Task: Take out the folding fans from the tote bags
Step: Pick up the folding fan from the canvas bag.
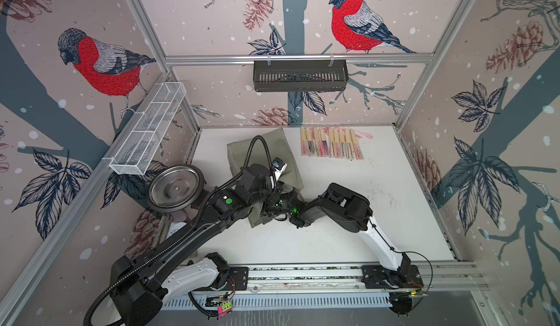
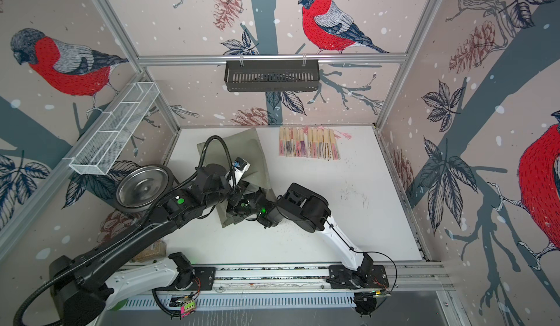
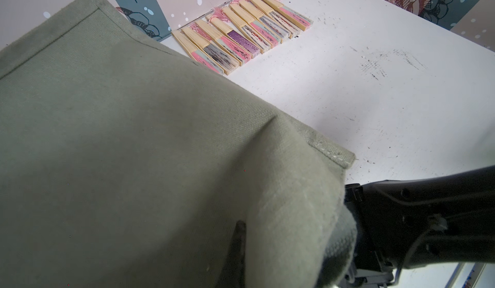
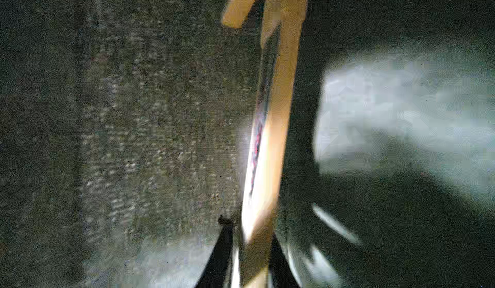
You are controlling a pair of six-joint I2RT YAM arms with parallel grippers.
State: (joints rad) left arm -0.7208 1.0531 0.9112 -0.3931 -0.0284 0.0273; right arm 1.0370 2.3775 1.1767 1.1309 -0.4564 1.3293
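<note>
Extraction of one more fan is in hand. The tote bag (image 1: 272,148) lies left of centre on the white table (image 1: 378,218), its mouth turned toward the near edge. Its upper rim is held up by the left gripper (image 3: 238,235), whose jaws are closed, apparently on the cloth; only one dark fingertip is seen past the fabric.

The right gripper (image 4: 249,230) is set inside the opened mouth. In the dim, blurred right wrist view a folding fan (image 4: 276,112) is seen between its jaws, which are still closing on the bamboo from either side, so a grip is not yet made. Whether the second bamboo end (image 4: 238,5) beyond it belongs to another fan cannot be told.

A row of fans (image 1: 331,147) is laid out at the far edge, just right of the bag.

Next, the fan, once gripped, should be drawn out along its own length with the rim kept raised. Snagging on the cloth is to be avoided.
</note>
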